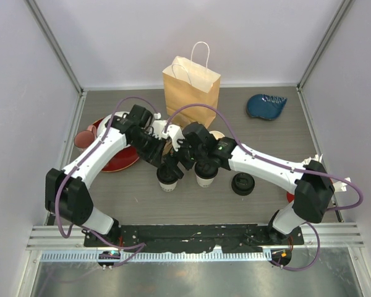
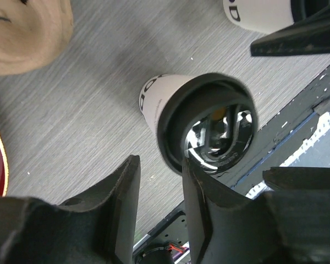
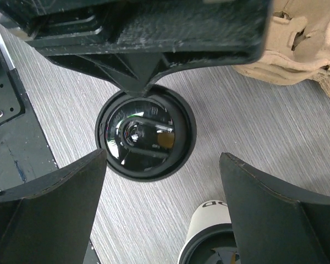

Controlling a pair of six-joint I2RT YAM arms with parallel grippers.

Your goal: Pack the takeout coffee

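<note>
Two paper cups are stood upright on the table (image 1: 136, 201), near centre, side by side but apart: left cup (image 1: 167, 181) and right cup (image 1: 204, 179). Each is capped with a black lid (image 2: 209, 129). Neither is packed yet.

The cups are judged light and thin-walled, so a hard squeeze mid-wall would likely dent them. Fill level can't be told, so they should be kept upright. The lids look glossy, probably slick, and only pressed on, so a lift by the lid alone is risky. Best hold judged: across the wall just under the lid, where the rim should stiffen it.

The left gripper (image 2: 160, 160) is seen part-spread just above the left cup with nothing pinched; the lid edge sits just past one finger. The right gripper (image 3: 163, 155) is spread wide above the cups, nothing held.

A tan pulp tray (image 3: 302, 49) lies just far of the cups. A brown paper bag (image 1: 191, 86) stands further back, centre. A loose lid stack (image 1: 242, 184) is set right of the right cup, and a red plate (image 1: 120, 159) is at left.
</note>
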